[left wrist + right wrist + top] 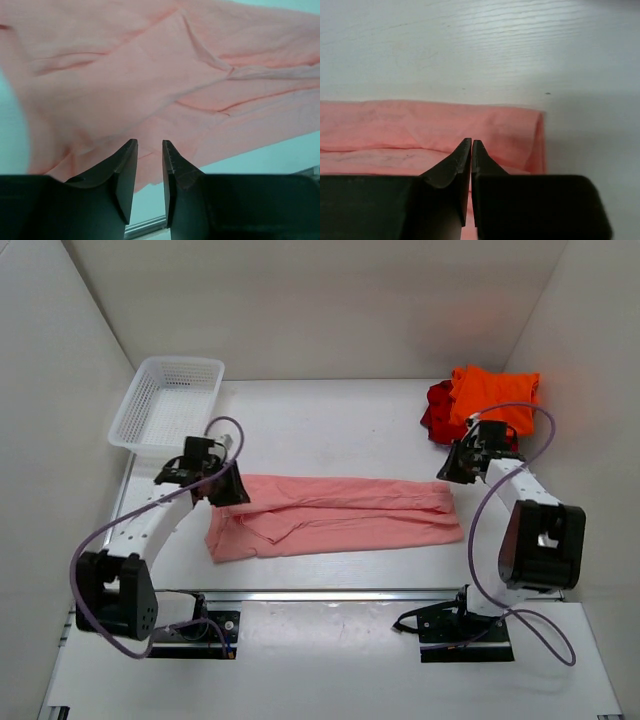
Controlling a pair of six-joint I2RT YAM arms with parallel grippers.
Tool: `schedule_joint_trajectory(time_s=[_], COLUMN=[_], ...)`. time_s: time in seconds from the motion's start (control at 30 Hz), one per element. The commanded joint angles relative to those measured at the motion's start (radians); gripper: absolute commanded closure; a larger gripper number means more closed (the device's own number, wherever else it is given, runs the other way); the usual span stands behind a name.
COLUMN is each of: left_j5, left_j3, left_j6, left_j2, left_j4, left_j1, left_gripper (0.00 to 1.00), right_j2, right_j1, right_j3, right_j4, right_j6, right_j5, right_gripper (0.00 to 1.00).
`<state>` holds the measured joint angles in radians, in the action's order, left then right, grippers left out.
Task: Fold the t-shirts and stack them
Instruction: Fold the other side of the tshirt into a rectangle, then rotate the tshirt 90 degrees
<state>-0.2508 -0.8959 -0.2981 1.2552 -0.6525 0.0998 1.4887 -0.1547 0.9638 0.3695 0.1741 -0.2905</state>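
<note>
The salmon-pink t-shirt [335,517] lay at the centre of the desk [330,430], a long crumpled strip running 9 to 3 o'clock. The left hand [150,142] hovered at its 9 o'clock end, fingers a narrow gap apart, gripping nothing. The right hand [471,141] stood at the 3 o'clock end, fingers pressed together, nothing seen between them. The orange t-shirt [495,397] lay over the red t-shirt [437,415] at 1 o'clock. A white basket [165,400] sat at 11 o'clock.

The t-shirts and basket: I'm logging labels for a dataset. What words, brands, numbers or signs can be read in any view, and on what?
None: no readable text shows on the salmon-pink t-shirt, the orange t-shirt, the red t-shirt or the white basket in any view.
</note>
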Motion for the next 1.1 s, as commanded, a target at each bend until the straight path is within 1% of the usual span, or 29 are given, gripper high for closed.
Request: schedule_joint_trajectory(time_s=[0.0, 0.07, 0.1, 0.13, 0.17, 0.2, 0.23, 0.27, 0.33, 0.37, 0.4, 0.43, 0.47, 0.5, 0.53, 0.57, 0.6, 0.63, 0.67, 0.7, 0.73, 0.77, 0.8, 0.83, 0.9, 0.97, 1.0, 1.07], left_j5=[-0.012, -0.002, 0.013, 0.015, 0.022, 0.033, 0.039, 0.042, 0.042, 0.036, 0.035, 0.038, 0.033, 0.045, 0.057, 0.062, 0.07, 0.073, 0.065, 0.044, 0.03, -0.013, -0.057, -0.086, -0.093, -0.09, -0.078, -0.076], left_j3=[0.086, 0.123, 0.13, 0.1, 0.079, 0.022, -0.054, -0.096, -0.271, -0.37, -0.423, -0.54, -0.605, -0.749, -0.902, -0.973, -1.146, -1.314, -1.497, -1.596, -1.759, -1.849, -1.864, -1.811, -1.613, -1.525, -1.514, -1.586], left_j6=[-0.084, -0.119, -0.131, -0.141, -0.136, -0.131, -0.122, -0.11, -0.105, -0.098, -0.095, -0.09, -0.073, -0.064, -0.047, -0.032, -0.023, -0.015, -0.015, -0.024, -0.032, -0.059, -0.084, -0.094, -0.095, -0.091, -0.096, -0.108], left_j2=[0.097, 0.157, 0.244, 0.281, 0.353, 0.43, 0.466, 0.534, 0.634, 0.694, 0.726, 0.787, 0.858, 0.931, 0.967, 1.045, 1.135, 1.176, 1.266, 1.365, 1.404, 1.468, 1.487, 1.462, 1.402, 1.35, 1.345, 1.381], left_j4=[0.104, 0.173, 0.207, 0.209, 0.203, 0.192, 0.16, 0.146, 0.093, 0.061, 0.047, 0.007, -0.013, -0.08, -0.146, -0.182, -0.249, -0.315, -0.379, -0.412, -0.45, -0.46, -0.452, -0.408, -0.287, -0.215, -0.197, -0.203], left_j1=[0.119, 0.172, 0.191, 0.193, 0.199, 0.204, 0.204, 0.201, 0.189, 0.178, 0.169, 0.155, 0.152, 0.155, 0.158, 0.161, 0.164, 0.163, 0.164, 0.161, 0.153, 0.134, 0.13, 0.115, 0.103, 0.101, 0.107, 0.104], left_gripper=[0.62, 0.6, 0.59, 0.59, 0.6, 0.6, 0.6, 0.6, 0.6, 0.61, 0.6, 0.6, 0.61, 0.61, 0.61, 0.61, 0.61, 0.61, 0.62, 0.61, 0.61, 0.62, 0.63, 0.63, 0.63, 0.64, 0.63, 0.62], right_j2=[0.088, 0.128, 0.151, 0.178, 0.194, 0.203, 0.211, 0.209, 0.194, 0.183, 0.162, 0.141, 0.105, 0.091, 0.044, -0.002, -0.04, -0.06, -0.085, -0.103, -0.105, -0.122, -0.125, -0.13, -0.13, -0.136, -0.145, -0.174], right_j1=[0.04, 0.075, 0.084, 0.086, 0.086, 0.089, 0.092, 0.112, 0.132, 0.145, 0.149, 0.194, 0.222, 0.275, 0.35, 0.395, 0.481, 0.569, 0.652, 0.685, 0.746, 0.783, 0.797, 0.805, 0.776, 0.762, 0.758, 0.748], right_j3=[0.035, 0.035, 0.035, 0.036, 0.042, 0.038, 0.039, 0.029, 0.006, -0.017, -0.031, -0.065, -0.107, -0.126, -0.172, -0.228, -0.285, -0.321, -0.373, -0.416, -0.434, -0.468, -0.491, -0.517, -0.534, -0.534, -0.522, -0.502], right_j4=[-0.021, -0.026, -0.015, -0.003, 0.023, 0.054, 0.068, 0.104, 0.144, 0.166, 0.173, 0.184, 0.19, 0.187, 0.183, 0.152, 0.113, 0.082, 0.022, -0.025, -0.043, -0.079, -0.096, -0.125, -0.141, -0.135, -0.115, -0.086], right_j6=[-0.009, 0.014, 0.033, 0.054, 0.073, 0.088, 0.116, 0.117, 0.168, 0.197, 0.211, 0.247, 0.27, 0.307, 0.364, 0.395, 0.472, 0.564, 0.647, 0.685, 0.749, 0.789, 0.813, 0.818, 0.788, 0.75, 0.714, 0.682], right_j5=[-0.075, -0.05, -0.032, -0.029, -0.033, -0.027, -0.003, 0.037, 0.111, 0.126, 0.125, 0.111, 0.103, 0.103, 0.119, 0.116, 0.081, 0.061, 0.03, 0.018, 0.019, 0.019, 0.01, -0.002, -0.022, -0.006, 0.023, 0.074], right_gripper=[0.99, 1.0, 1.0, 1.0, 1.0, 1.0, 1.0, 1.0, 1.0, 1.0, 1.0, 1.0, 1.0, 1.0, 1.0, 1.0, 1.0, 1.0, 1.0, 1.0, 1.0, 1.0, 1.0, 1.0, 1.0, 0.99, 1.0, 1.0])
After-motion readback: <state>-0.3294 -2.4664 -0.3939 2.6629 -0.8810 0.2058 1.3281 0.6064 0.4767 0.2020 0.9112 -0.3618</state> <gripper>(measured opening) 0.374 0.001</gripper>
